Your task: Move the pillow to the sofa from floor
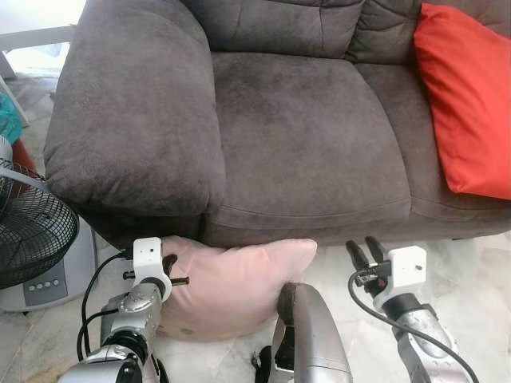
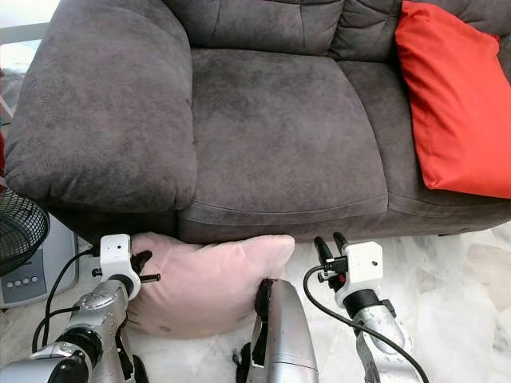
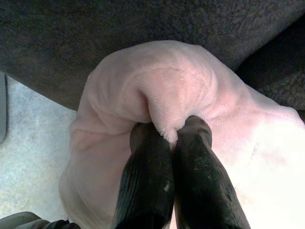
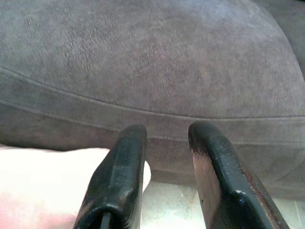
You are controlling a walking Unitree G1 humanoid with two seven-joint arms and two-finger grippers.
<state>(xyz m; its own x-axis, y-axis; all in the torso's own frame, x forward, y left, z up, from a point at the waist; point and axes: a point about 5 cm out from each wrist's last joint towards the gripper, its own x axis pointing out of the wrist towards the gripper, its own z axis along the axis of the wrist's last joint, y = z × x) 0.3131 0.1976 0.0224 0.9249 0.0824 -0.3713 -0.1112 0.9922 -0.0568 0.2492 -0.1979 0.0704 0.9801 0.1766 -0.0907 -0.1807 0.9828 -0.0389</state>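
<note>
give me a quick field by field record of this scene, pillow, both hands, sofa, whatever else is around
pink pillow: on the floor against the sofa's front, below the left armrest
left hand: shut, pinching a fold of the pillow's corner
right hand: open, holding nothing, beside the pillow's other end, facing the sofa front
sofa: dark grey, seat cushion bare
red cushion: leaning on the sofa's right side
fan: on the floor, left of the sofa
task state: pillow not yet lifted

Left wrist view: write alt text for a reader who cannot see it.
The left gripper has its two black fingers shut on a bunched fold of a pale pink pillow. The pillow lies against the dark grey sofa, with pale floor beside it.
</note>
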